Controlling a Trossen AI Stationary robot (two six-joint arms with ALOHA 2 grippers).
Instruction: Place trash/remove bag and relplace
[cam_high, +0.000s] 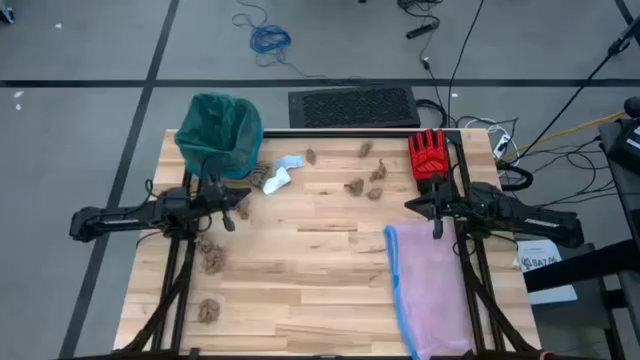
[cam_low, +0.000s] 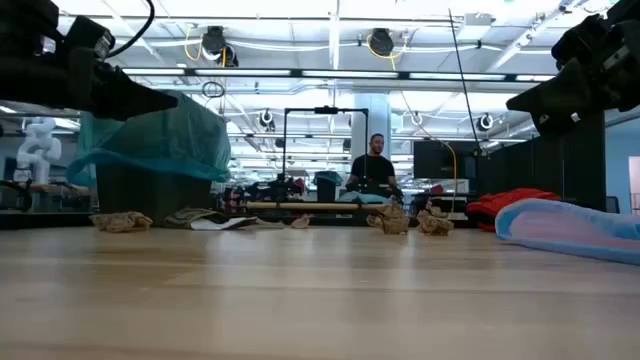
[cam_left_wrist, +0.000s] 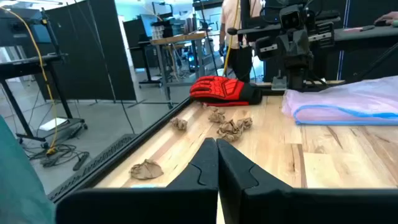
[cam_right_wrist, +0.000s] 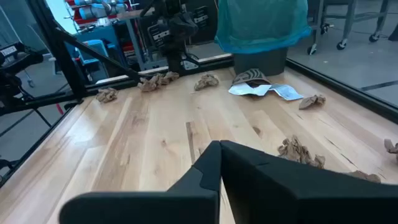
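The left end effector (cam_high: 229, 208) hovers over the left half of the bench (cam_high: 320, 290), just in front of the bin, its fingers (cam_left_wrist: 208, 163) pressed together and holding nothing. The right end effector (cam_high: 437, 213) hangs over the right side of the bench, above the far end of the pink bag, its fingers (cam_right_wrist: 214, 160) likewise pressed together and empty.

The teal-green bag (cam_high: 220, 130) lines a bin (cam_right_wrist: 260, 60) standing at the far left corner of the bench, its rim folded over the bin's top. The trash lies scattered: the white and pale-blue paper scrap (cam_high: 283, 172) sits just right of the bin next to a brown wad (cam_high: 263, 176). More brown wads (cam_high: 364, 183) are clustered near the far edge toward the middle, and others (cam_high: 210, 258) lie near the left edge in front of the left arm, one (cam_high: 208, 310) close to the near left corner.

A red glove (cam_high: 429, 154) rests at the far right corner, close behind the right end effector. The pale pink bag with a blue edge (cam_high: 430, 290) stretches flat along the right side down to the near edge. Beyond the bench, a person (cam_low: 373, 168) stands in the room behind it.
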